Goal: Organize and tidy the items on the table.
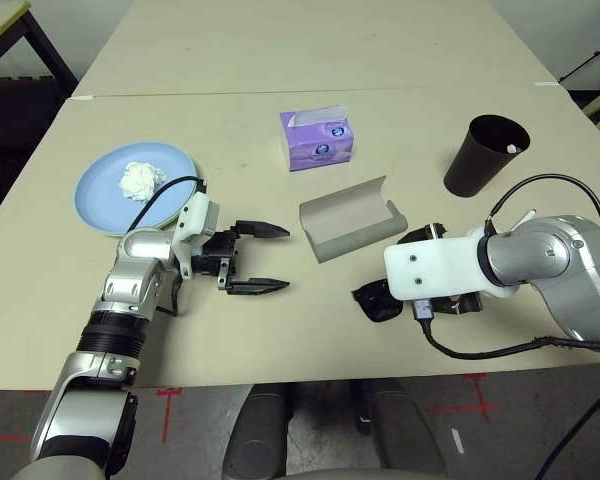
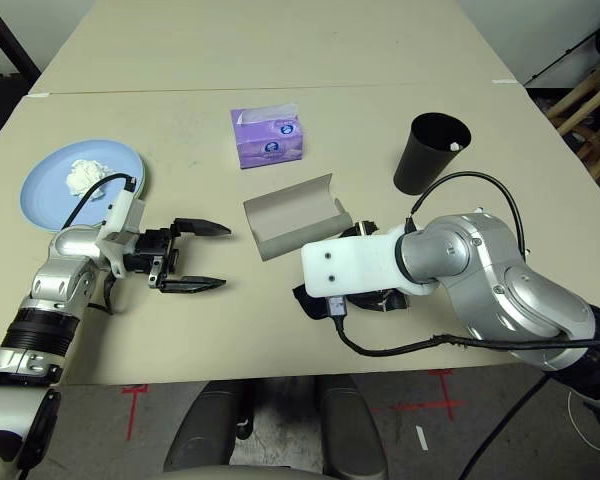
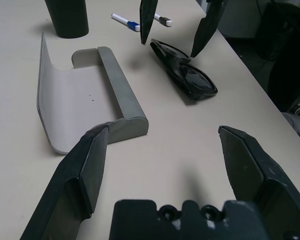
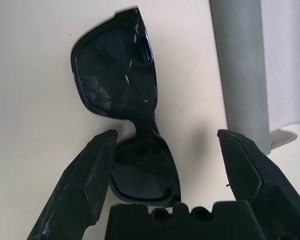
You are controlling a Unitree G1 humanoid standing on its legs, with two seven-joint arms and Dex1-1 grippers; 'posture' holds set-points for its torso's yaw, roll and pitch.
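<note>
The sunglasses lie folded on the bench at the open case's five o'clock, under the open, empty right pincer. Light, slick, scratch-prone: pinch the bridge. Left pincer open.

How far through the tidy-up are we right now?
Done: tissue wad sits on the light blue plate. In hand: open right pincer straddles the sunglasses, nothing gripped. Left: glasses case lies open and empty, marker loose, left pincer open, idle.
</note>
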